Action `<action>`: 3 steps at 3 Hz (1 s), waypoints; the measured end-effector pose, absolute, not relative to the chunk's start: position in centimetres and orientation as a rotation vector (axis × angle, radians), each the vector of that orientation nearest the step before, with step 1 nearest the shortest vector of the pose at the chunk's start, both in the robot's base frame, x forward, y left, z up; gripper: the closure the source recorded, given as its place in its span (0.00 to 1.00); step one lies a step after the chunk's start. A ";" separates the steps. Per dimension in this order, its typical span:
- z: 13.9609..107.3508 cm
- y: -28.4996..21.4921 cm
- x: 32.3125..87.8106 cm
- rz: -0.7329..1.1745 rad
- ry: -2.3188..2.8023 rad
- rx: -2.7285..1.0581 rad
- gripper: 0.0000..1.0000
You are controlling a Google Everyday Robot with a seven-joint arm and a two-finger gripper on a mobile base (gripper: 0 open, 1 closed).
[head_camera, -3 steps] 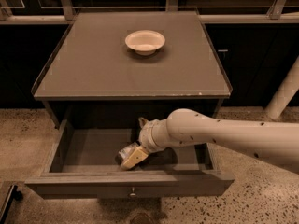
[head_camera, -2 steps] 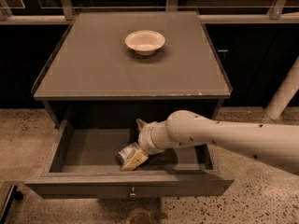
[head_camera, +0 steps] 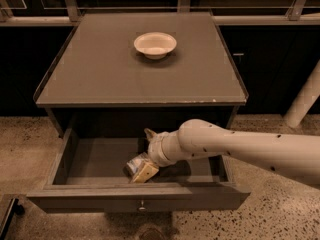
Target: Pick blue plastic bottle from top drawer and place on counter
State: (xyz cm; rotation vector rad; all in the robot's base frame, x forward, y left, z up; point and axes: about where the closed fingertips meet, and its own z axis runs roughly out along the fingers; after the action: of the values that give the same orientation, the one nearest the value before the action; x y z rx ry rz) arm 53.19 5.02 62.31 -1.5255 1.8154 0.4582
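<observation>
The top drawer [head_camera: 100, 201] is pulled open below the counter [head_camera: 100, 74]. The blue plastic bottle [head_camera: 133, 163] lies on the drawer floor near the front middle, partly hidden by my gripper. My gripper [head_camera: 143, 168] is down inside the drawer, right at the bottle, on its right side. The white arm reaches in from the right over the drawer's right half. The drawer's small metal knob [head_camera: 142, 204] shows on the front panel.
A white bowl [head_camera: 155, 44] stands on the counter toward the back middle. A rail with posts runs behind the counter. A white post [head_camera: 305, 96] stands at the right. The floor is speckled stone.
Almost nothing. The gripper has stayed at the bottle in the drawer, shifting only slightly left.
</observation>
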 end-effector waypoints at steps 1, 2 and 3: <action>62.3 5.0 53.2 0.458 1.815 -1.526 0.18; 62.3 5.0 53.2 0.458 1.815 -1.526 0.41; 62.3 5.0 53.2 0.458 1.815 -1.526 0.64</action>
State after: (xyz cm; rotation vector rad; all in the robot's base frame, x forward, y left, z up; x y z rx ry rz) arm 53.19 5.02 62.30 -1.5256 1.8154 0.4583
